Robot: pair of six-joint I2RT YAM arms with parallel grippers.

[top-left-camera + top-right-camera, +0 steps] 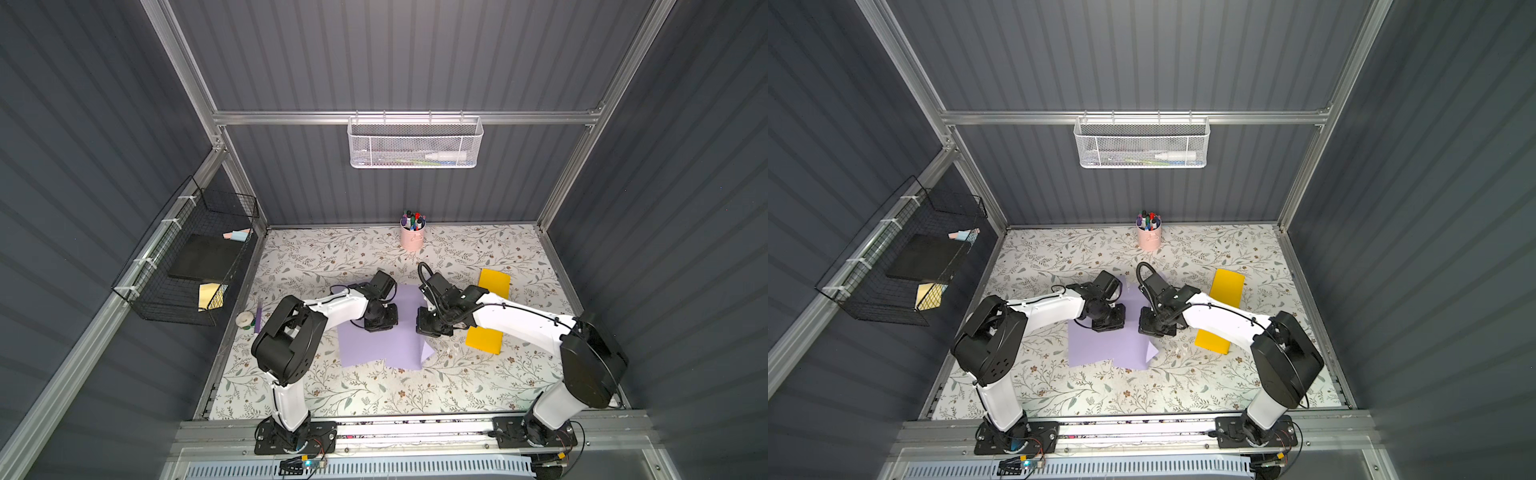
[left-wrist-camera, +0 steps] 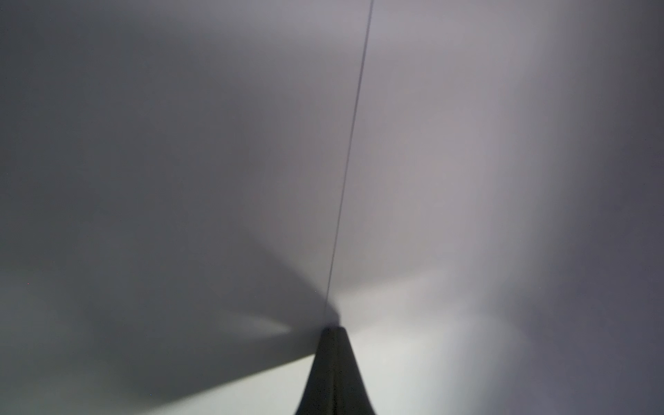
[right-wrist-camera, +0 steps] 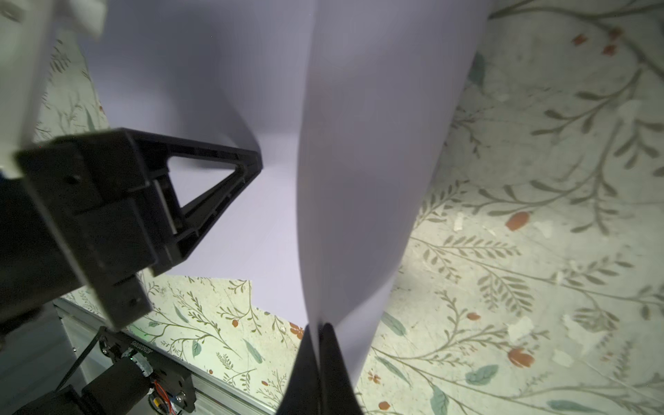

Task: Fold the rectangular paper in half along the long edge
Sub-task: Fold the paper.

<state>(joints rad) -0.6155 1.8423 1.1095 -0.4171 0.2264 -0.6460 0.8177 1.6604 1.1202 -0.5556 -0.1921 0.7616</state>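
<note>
Top views, both: showed the purple paper point(image 1: 374, 347) point(image 1: 1100, 347) lying mid-surface point(image 1: 353, 395) between the two arms, partly doubled over, with its near edges stepped and out of line. Hid both sets of jaws beneath the black wrists.

Right wrist: caught the right jaws closed on a raised flap of the paper point(image 3: 359, 179). Caught the left jaws too, closed, tip touching the sheet at a crease.

Left wrist: gave only grey paper point(image 2: 467, 143) close up, with a thin dark line running from the closed tip. Could not tell whether a layer was pinched there.

Top views alone: took in yellow paper point(image 1: 493, 282) under the right arm and a pink cup of pens point(image 1: 412, 237) at the back.
</note>
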